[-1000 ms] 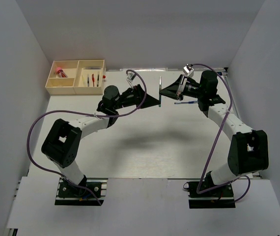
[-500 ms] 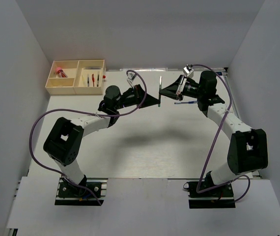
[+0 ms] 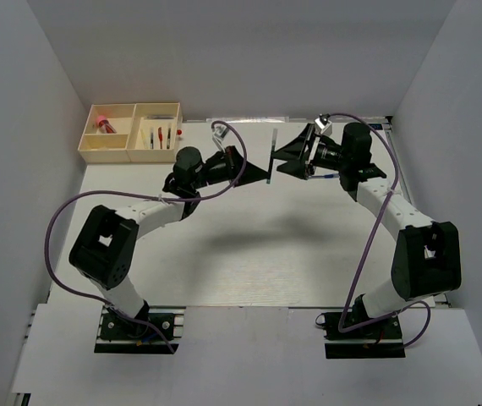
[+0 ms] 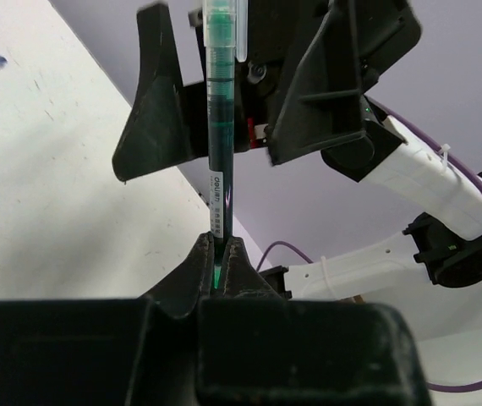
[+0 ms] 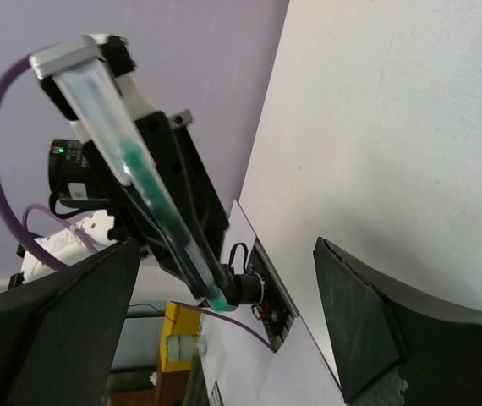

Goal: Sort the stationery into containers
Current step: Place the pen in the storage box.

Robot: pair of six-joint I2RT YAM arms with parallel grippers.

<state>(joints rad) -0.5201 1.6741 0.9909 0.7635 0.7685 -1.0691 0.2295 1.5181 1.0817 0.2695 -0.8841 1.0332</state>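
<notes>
The clear plastic pen with green ink (image 3: 272,152) is hanging in the air above the far middle of the white table (image 3: 249,254), between the two arms, standing nearly upright. Its lower tip is sitting in the left gripper (image 4: 218,254), whose black fingers are pressing together on it, so the barrel is rising straight out of that clamp in the left wrist view. The right gripper (image 3: 280,159) is facing it from the other side with its jaws spread wide. The pen's upper part is standing in the gap between those two fingers (in the right wrist view there is free space on both sides of the barrel), so only the left gripper is holding it.

A thin blue pen (image 3: 321,177) is lying flat on the table just beyond the right gripper, under the right arm's wrist.

Well apart, at the far left corner, the cream-beige rectangular tray (image 3: 106,156) is resting on the table. A short pink cylinder (image 3: 104,124) is lying in its far-left small compartment, and several thin pens (image 3: 161,135), one of them red, are lying side by side in the larger right compartment.
</notes>
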